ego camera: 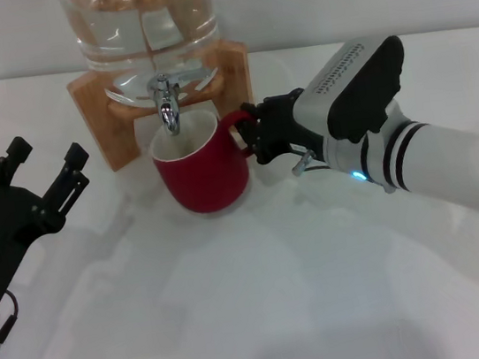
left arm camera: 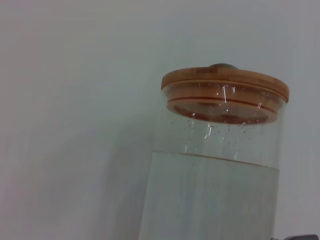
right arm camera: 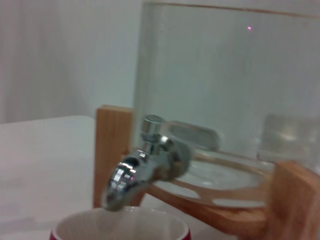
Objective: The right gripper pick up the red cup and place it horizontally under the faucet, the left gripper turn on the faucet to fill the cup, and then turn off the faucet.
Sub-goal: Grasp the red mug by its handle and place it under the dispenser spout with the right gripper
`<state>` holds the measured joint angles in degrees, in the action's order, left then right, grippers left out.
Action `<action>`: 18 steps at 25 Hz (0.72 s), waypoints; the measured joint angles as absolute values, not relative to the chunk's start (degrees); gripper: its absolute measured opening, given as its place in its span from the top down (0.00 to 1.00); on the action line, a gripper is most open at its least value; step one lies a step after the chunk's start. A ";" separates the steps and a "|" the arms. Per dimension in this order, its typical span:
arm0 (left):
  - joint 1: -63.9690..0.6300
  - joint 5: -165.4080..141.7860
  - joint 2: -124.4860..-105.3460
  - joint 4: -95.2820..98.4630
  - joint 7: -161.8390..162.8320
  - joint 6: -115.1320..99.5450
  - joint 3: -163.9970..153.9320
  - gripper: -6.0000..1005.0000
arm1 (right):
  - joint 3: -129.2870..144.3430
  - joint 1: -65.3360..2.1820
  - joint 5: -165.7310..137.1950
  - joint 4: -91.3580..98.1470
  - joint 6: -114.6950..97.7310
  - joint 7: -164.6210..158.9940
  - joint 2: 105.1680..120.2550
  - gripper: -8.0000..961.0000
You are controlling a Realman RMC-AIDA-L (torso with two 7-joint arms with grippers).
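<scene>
Your jug (ego camera: 142,23) is cut off up top. Red cup (ego camera: 202,167) sits upright on the table (ego camera: 283,298) under the faucet (ego camera: 166,100). Right gripper (ego camera: 256,137) pinches its handle, fingertips mostly hidden. Left gripper (ego camera: 46,166) hovers spread, well apart.

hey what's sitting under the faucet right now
The red cup stands upright under the faucet, spout just above its white inside. The right gripper is at its handle. No water shows in the part visible; the bottom is hidden by the rim.
</scene>
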<state>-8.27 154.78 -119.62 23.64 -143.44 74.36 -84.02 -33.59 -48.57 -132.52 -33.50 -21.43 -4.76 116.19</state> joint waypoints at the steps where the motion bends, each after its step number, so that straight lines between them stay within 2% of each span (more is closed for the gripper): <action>1: -8.30 154.77 -119.62 23.63 -143.44 74.36 -84.02 0.15 | -33.51 -48.59 -132.02 -33.32 -21.34 -4.77 116.19 0.85; 18: -8.36 154.78 -119.66 23.59 -143.44 74.36 -84.38 0.15 | -31.15 -48.84 -132.20 -33.70 -20.49 -4.84 116.20 0.85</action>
